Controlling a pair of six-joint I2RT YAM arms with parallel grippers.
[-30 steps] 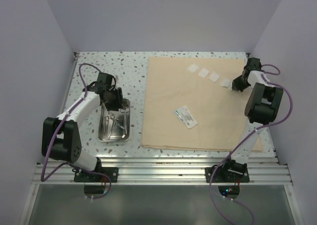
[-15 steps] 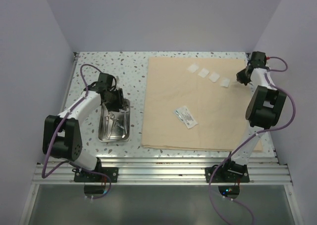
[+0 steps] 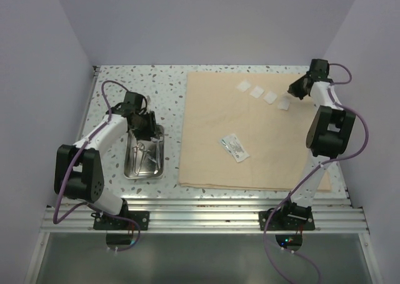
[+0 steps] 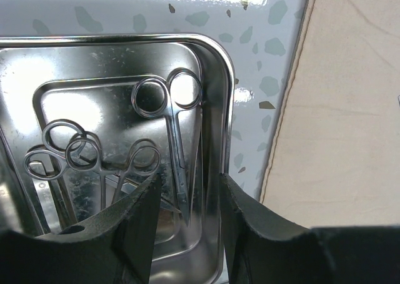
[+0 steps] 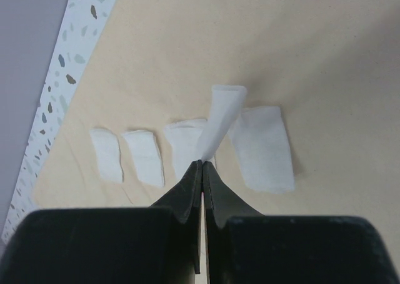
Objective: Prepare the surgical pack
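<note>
Presently, gauze handling is judged to be the step in hand. The right gripper [image 5: 202,170] is found with its jaws pressed together on the end of a white gauze square [image 5: 222,112], which is held lifted above the far right part of the beige cloth [image 3: 212,152]. Four more gauze squares [image 3: 257,92] are noted lying flat in a slanting row on the cloth near its far edge. A clear packet [image 3: 234,147] lies near the cloth's middle.

Left of the cloth, the steel tray [image 4: 229,102] is seen on the table [image 3: 125,84], with scissors [image 4: 176,140] and forceps [image 4: 94,162] inside. The left gripper [image 4: 190,182] is held above the tray, jaws apart; nothing is clamped.

The next move is judged to require that the held gauze be set down flat where the pack needs it, without the laid row being disturbed.
</note>
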